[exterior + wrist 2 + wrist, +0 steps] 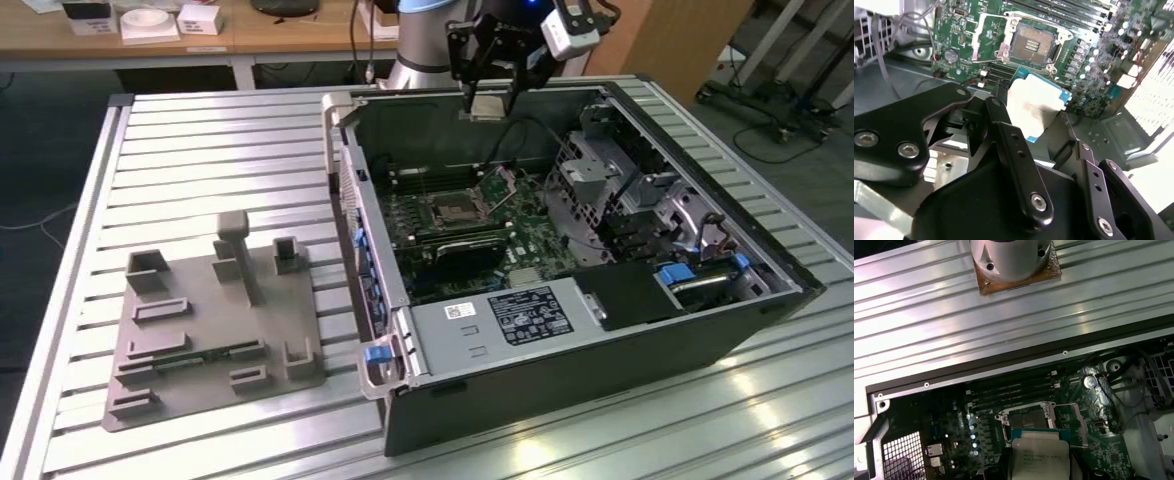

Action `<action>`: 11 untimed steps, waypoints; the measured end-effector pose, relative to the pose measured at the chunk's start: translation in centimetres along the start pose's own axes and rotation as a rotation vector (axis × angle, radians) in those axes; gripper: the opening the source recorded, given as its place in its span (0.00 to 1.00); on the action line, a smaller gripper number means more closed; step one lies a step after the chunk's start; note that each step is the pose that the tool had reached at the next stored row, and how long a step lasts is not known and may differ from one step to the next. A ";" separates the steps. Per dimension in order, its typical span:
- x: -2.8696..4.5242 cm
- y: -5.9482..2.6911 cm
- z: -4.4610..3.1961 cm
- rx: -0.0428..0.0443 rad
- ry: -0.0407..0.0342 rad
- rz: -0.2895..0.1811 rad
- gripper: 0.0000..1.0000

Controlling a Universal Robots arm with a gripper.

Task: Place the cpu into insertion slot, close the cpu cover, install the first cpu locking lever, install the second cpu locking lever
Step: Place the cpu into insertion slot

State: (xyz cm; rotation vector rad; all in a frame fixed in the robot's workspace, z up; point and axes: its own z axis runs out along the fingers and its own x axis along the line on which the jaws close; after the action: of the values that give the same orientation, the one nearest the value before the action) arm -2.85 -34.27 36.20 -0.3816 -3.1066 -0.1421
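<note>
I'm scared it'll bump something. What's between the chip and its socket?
Nothing: only open air between the cpu and the insertion slot, as the exterior view shows.

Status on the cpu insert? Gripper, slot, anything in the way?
Gripper shut on cpu, up over the open case. Slot bare, cpu not seated. Nothing seen lying across slot.

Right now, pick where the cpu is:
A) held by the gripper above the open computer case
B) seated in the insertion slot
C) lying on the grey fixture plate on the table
A: the cpu sits between the fingers of the gripper, high over the case, and the insertion slot below shows its bare pin field.
</note>
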 end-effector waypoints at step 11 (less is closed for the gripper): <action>0.07 -0.02 0.03 -0.0009 -0.0031 0.034 0.54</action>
State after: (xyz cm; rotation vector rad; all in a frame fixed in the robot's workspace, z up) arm -2.92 -34.27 36.17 -0.4351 -3.1013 -0.1428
